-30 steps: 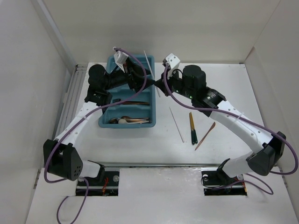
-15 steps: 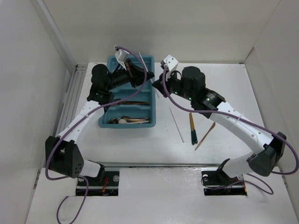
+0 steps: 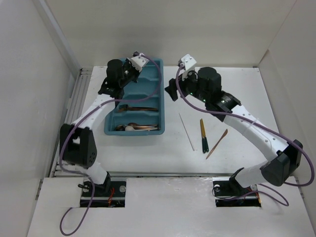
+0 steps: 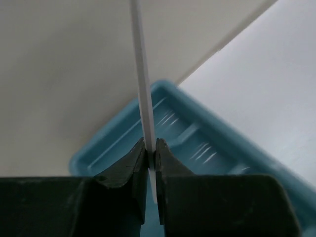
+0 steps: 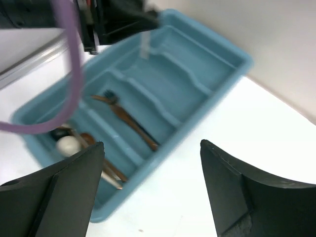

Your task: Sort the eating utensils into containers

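The left pincer (image 4: 150,148) is clamped on a thin pale chopstick (image 4: 140,74), which stands almost upright between its dark fingers (image 4: 129,165). It hangs over the far end of the blue tray (image 3: 134,132). The chopstick's lower tip shows in the right wrist view, apart from the tray floor. The blur there makes it hard to tell which of the far compartments lies under it.

The right pincer (image 5: 150,197) has its fingers spread wide apart and holds nothing. It sits beside the tray's right edge and looks across it.

Inside the tray, a copper fork (image 5: 128,121) lies along one of the long middle compartments. The compartment nearest the arms holds a small heap of pieces, among them a round spoon (image 5: 68,144) with a pale bowl.

Three pieces lie on the white desk (image 3: 237,89), to the right of the tray:
- A second chopstick (image 3: 186,131) is nearest the tray.
- A green-handled piece (image 3: 203,135) with a gold upper part lies just beside it.
- A slim copper utensil (image 3: 217,143) lies slanted just to the right.
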Controlling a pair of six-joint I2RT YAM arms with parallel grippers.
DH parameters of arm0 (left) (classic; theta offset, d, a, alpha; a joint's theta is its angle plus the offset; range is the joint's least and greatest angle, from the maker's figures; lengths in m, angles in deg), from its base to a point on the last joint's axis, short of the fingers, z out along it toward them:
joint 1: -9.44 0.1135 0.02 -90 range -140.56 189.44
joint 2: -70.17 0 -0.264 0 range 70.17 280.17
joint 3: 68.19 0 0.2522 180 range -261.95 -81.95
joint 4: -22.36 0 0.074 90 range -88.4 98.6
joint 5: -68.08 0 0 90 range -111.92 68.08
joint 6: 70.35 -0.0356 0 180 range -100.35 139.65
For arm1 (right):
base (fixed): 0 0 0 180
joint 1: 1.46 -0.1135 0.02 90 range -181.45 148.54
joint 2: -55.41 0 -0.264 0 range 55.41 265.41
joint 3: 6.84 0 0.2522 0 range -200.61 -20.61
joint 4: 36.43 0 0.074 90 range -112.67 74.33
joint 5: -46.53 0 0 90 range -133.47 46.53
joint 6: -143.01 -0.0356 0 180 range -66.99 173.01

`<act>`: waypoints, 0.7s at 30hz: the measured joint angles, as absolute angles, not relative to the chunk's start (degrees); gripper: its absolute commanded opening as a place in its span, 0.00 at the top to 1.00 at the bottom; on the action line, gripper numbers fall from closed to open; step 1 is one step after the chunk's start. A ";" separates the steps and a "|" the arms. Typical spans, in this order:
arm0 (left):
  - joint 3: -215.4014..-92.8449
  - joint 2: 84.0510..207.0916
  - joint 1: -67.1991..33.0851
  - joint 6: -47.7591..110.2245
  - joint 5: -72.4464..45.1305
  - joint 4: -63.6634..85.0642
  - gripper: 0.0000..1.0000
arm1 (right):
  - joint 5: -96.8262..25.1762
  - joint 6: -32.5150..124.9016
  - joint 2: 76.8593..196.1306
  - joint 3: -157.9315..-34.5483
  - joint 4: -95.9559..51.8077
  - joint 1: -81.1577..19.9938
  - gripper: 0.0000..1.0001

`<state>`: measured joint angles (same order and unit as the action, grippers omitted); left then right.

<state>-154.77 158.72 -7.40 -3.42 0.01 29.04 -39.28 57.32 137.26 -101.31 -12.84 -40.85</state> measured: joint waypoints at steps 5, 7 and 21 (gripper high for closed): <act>-163.12 173.87 -5.23 -20.47 -5.76 24.74 1.00 | -39.54 58.16 135.42 -100.63 -11.53 -33.42 0.17; -166.09 178.98 -4.95 -24.60 -6.96 22.49 1.00 | -39.67 58.85 135.36 -100.63 -10.37 -31.69 0.17; -168.98 186.02 -5.54 -36.97 -10.78 14.07 0.20 | -40.44 61.39 134.63 -100.24 -3.53 -28.61 0.05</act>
